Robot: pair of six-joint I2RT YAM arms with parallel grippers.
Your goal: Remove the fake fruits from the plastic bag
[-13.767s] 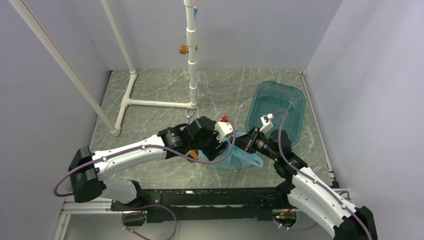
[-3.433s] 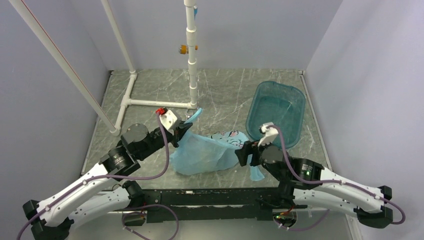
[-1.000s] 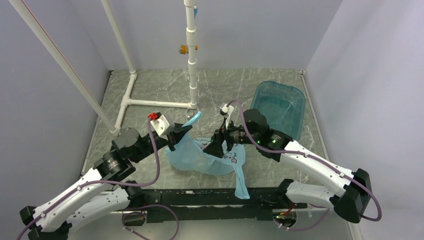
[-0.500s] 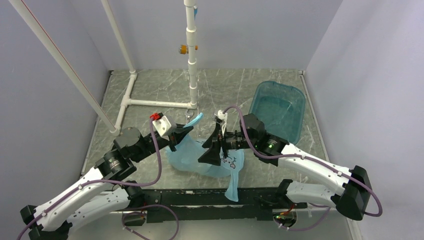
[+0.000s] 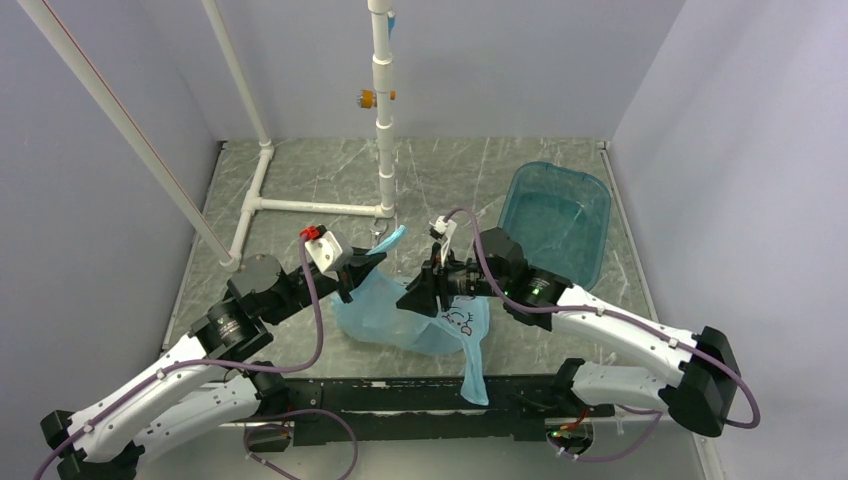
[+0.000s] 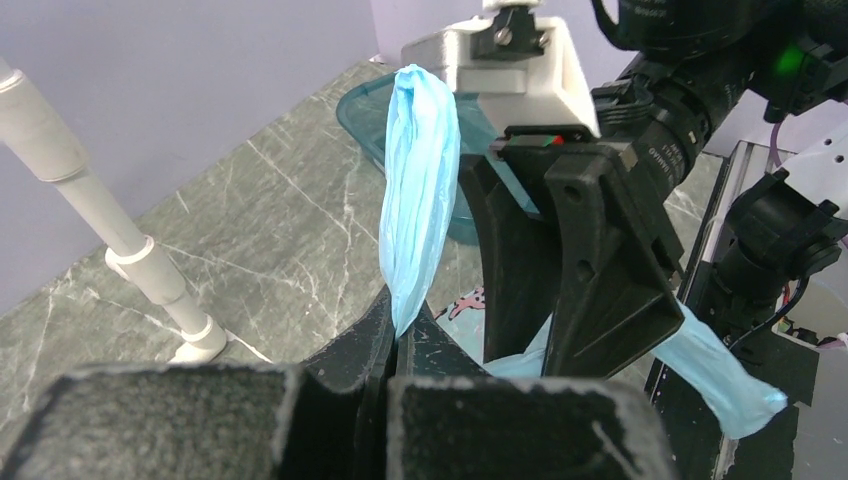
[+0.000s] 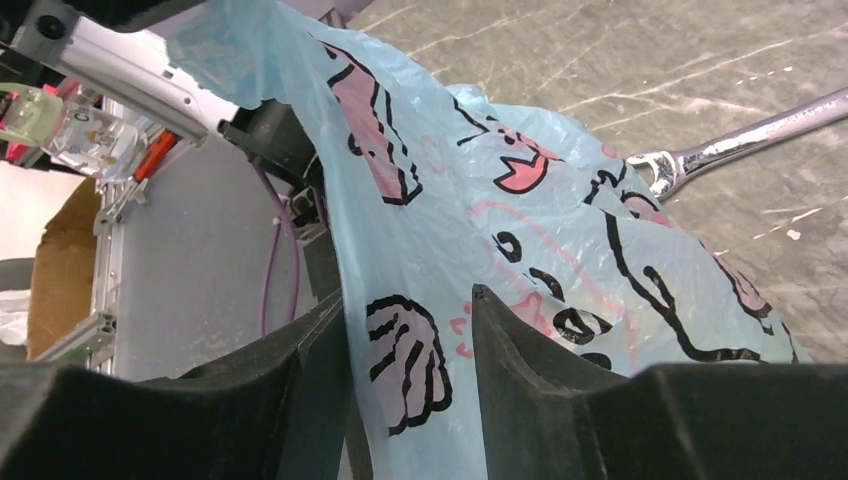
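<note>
No fruit is out yet, as far as the pictures show: none lies on the bench (image 5: 300,180) and none can be made out through the plastic bag (image 5: 385,318), so all three fruits are probably inside and the whole emptying is left to do. What is done is the set-up.

The left end effector (image 6: 392,345) is clamped shut on one twisted handle (image 6: 418,190), which sticks up past its fingertips. The right end effector (image 7: 407,300) has its fingers apart. The printed film drapes across the gap between them, and nothing there looks pinched.

The bag hangs from the left end effector and sags between the two, its body just under and in front of the right one. Its long axis runs slantwise, from the held handle at the left end effector, past the right fingers, to the loose second handle (image 5: 470,365), which trails down beyond the right end effector over the bench's near edge. With both handles so spread, I judge that the mouth faces upward, toward the right end effector.
</note>
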